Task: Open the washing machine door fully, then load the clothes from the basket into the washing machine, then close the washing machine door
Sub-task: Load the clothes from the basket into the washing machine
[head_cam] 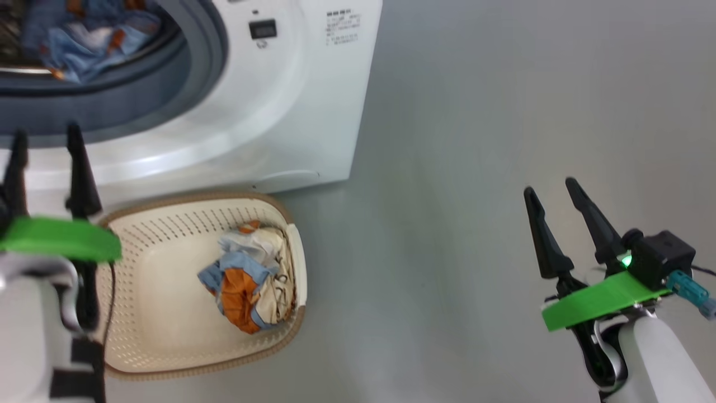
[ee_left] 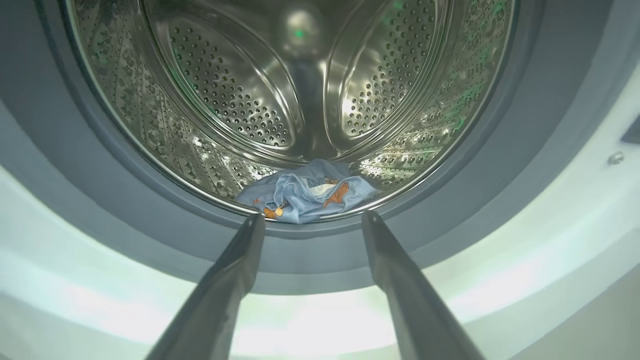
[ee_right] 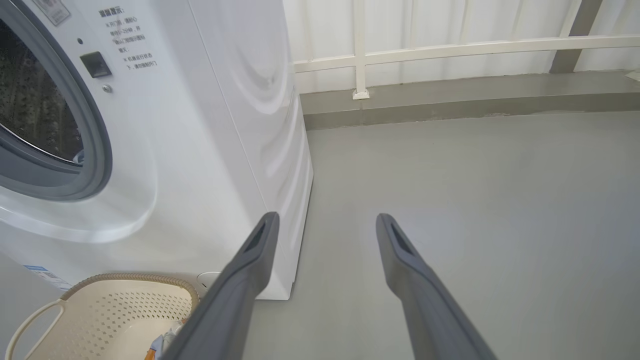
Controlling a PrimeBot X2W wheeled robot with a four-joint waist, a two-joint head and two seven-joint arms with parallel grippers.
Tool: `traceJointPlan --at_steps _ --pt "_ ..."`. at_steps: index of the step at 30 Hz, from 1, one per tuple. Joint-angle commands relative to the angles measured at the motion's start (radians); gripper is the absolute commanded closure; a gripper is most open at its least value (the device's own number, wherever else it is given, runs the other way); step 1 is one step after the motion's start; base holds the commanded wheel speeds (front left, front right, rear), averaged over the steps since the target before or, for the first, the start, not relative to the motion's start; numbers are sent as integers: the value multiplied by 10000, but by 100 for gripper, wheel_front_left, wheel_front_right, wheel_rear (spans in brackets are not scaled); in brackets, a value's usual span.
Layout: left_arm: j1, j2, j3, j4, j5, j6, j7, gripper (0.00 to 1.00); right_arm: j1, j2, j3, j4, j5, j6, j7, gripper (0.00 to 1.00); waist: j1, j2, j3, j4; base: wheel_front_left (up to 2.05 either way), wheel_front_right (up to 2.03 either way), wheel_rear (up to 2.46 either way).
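The white washing machine (head_cam: 291,101) stands at upper left, its mouth uncovered; the door is out of view. A light blue garment with orange prints (ee_left: 307,192) lies at the front of the steel drum (ee_left: 240,100), also seen as the blue garment (head_cam: 89,39). My left gripper (ee_left: 311,216) is open and empty just outside the grey gasket (ee_left: 100,200), pointing at that garment; it shows as the left gripper (head_cam: 47,134). The cream basket (head_cam: 162,313) sits on the floor before the machine, holding a cream, blue and orange garment (head_cam: 249,280). My right gripper (head_cam: 551,187) hangs open over bare floor, far right.
Grey floor (head_cam: 475,140) stretches to the right of the machine. A white railing and a low kerb (ee_right: 450,95) run behind it. The basket (ee_right: 100,315) lies close against the machine's front (ee_right: 190,150).
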Motion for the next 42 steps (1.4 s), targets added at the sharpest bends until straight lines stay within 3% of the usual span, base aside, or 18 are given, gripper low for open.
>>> traceJointPlan --at_steps 1,30,42 --pt "459 281 245 -471 154 -14 -60 0 327 -149 133 -184 -1 92 -72 0 -1 0 -524 191 0 0 0" --pt "5913 -485 493 -3500 -333 -15 -60 0 2552 -480 -654 -319 103 92 -72 0 -1 0 -2815 720 0 0 0" --pt "6386 -623 539 -3991 -308 -15 -61 0 2721 -489 -787 -472 86 92 -72 0 -1 0 -2879 726 0 0 0"
